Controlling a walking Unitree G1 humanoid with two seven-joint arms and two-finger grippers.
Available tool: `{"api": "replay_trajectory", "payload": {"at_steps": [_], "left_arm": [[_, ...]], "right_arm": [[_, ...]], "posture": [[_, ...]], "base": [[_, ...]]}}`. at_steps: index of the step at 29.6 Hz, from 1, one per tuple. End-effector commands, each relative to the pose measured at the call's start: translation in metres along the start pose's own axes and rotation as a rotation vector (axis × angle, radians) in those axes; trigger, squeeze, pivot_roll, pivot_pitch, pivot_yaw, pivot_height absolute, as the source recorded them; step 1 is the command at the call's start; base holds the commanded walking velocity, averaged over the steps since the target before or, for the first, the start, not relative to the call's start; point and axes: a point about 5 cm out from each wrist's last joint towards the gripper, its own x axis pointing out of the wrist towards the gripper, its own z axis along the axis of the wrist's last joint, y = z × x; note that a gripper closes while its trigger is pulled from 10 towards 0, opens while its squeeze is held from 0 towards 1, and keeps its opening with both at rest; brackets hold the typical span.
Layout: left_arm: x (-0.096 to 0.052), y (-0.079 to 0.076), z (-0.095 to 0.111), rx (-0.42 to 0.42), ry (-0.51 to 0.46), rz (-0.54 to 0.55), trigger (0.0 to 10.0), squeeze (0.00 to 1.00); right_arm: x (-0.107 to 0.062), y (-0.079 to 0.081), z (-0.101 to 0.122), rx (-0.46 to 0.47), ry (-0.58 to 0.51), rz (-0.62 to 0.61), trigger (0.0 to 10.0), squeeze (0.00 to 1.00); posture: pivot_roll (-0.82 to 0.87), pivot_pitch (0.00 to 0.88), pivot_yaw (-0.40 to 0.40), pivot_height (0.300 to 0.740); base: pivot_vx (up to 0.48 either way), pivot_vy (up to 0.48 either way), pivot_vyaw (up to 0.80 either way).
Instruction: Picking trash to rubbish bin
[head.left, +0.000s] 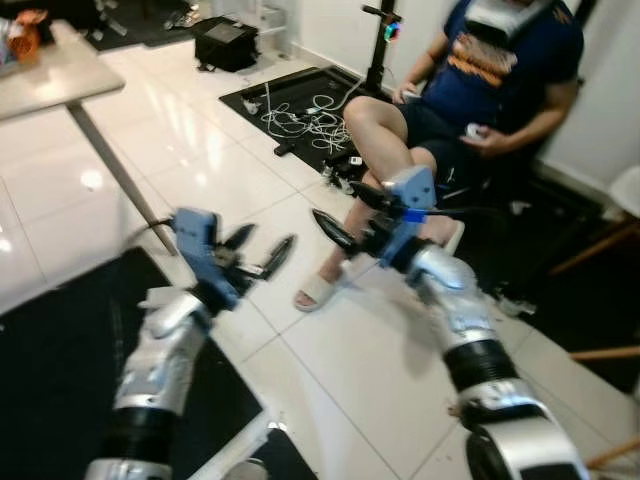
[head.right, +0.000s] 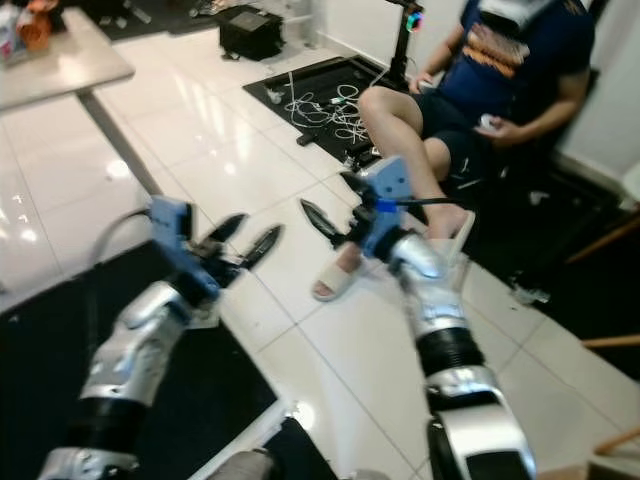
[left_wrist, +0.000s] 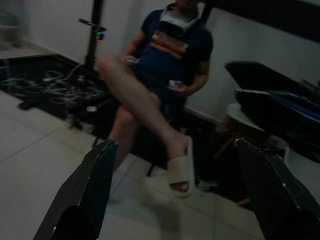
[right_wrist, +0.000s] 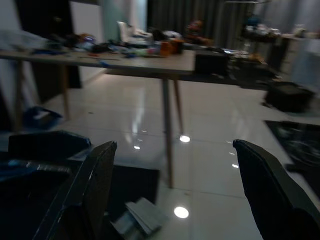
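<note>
Writing on the seated person's shirt is seen as an orange print, too blurred to be read. Left gripper and right gripper are held spread wide, empty, above white floor tiles. Crumpled paper trash is seen on the floor near the table's leg.

- Left arm: silver, raised forward; left gripper held in the air, black fingers spread apart, nothing held.
- Right arm: silver, raised forward; right gripper likewise held aloft, fingers parted, nothing held.
</note>
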Motion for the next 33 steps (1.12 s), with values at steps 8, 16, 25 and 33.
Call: {"api": "replay_trajectory", "payload": {"at_steps": [8,16,25,33], "left_arm": [[-0.0015,0.0026,-0.0037,-0.006,0.008,0.006,10.0,0.00],[-0.0017,0.0033,-0.0038,-0.008,0.007,0.008,10.0,0.00],[-0.0018,0.0040,-0.0042,-0.010,0.006,0.009,10.0,0.00],[-0.0016,0.0040,-0.0042,-0.012,0.004,0.011,10.0,0.00]], "right_arm": [[-0.0029,-0.0010,-0.0016,-0.002,0.003,-0.001,10.0,0.00],[-0.0027,-0.0011,-0.0010,-0.002,0.001,-0.001,10.0,0.00],[-0.0026,-0.0016,-0.0007,0.000,-0.001,-0.007,10.0,0.00],[-0.0029,-0.0023,-0.0001,0.001,-0.004,-0.013,10.0,0.00]], "posture": [[0.05,0.000,-0.033,0.740],[0.05,0.000,-0.031,0.740],[0.05,0.000,-0.027,0.740],[0.05,0.000,-0.027,0.740]], "base": [[0.000,0.000,0.80],[0.000,0.000,0.80],[0.000,0.000,0.80],[0.000,0.000,0.60]]}}
